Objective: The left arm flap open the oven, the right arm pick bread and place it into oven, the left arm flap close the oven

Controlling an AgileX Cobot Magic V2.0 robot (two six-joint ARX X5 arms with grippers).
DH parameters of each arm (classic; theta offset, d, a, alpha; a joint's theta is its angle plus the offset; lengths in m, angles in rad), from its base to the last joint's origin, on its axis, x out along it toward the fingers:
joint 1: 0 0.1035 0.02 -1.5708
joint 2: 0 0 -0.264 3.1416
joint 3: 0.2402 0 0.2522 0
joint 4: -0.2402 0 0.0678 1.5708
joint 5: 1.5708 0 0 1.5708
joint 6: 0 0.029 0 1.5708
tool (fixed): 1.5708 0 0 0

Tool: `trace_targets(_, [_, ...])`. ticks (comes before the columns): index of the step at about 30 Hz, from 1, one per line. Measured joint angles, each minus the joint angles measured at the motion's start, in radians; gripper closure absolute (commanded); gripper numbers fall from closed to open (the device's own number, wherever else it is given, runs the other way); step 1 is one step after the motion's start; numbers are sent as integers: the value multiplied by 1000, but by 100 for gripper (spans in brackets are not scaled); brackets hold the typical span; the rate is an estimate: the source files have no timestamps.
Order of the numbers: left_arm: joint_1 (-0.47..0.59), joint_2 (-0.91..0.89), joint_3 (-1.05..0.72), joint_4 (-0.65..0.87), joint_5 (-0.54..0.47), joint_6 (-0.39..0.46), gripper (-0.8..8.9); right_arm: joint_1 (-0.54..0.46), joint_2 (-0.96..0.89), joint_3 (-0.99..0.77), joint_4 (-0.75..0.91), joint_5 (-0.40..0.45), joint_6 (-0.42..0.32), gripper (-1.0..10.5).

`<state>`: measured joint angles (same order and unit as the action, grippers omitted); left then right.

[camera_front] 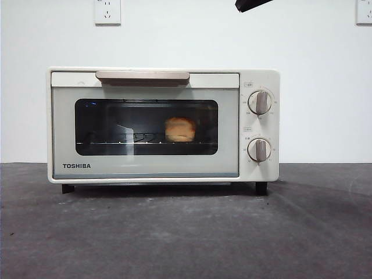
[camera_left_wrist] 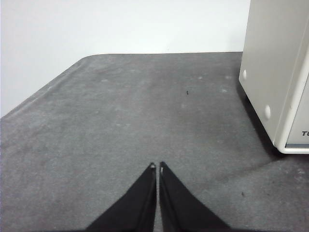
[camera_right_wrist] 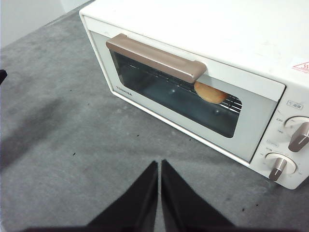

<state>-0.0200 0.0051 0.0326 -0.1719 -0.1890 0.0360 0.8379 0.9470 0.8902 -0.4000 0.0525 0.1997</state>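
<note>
Bread [camera_front: 180, 129] inside oven [camera_front: 145, 168], door shut. Both grippers [camera_left_wrist: 156, 166] [camera_right_wrist: 159, 163] pinched closed, empty, clear of oven. We judge task done; we keep arms away.

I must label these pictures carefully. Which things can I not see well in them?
- Bread: front view, dimmed by the dark glass of the closed oven door; right wrist view, partly hidden by the handle.
- Knob markings: too small to read.
- Oven in left wrist view: cut off by the edge.
- Black tip in front view: cut off; which arm is unclear.
</note>
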Motion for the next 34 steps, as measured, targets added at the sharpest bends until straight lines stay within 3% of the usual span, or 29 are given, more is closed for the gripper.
trace_targets(19, [0, 0, 0, 0, 0, 0, 794, -21, -18, 0, -2, 8, -20, 940])
trace_targets(23, [0, 0, 0, 0, 0, 0, 794, -114, -69, 0, 0, 6, -55, 941])
trace_targets(28, [0, 0, 0, 0, 0, 0, 794, -304, -160, -54, 37, -30, -76, 941])
trace_targets(34, [0, 0, 0, 0, 0, 0, 794, -542, -322, -244, 231, -33, -117, 941])
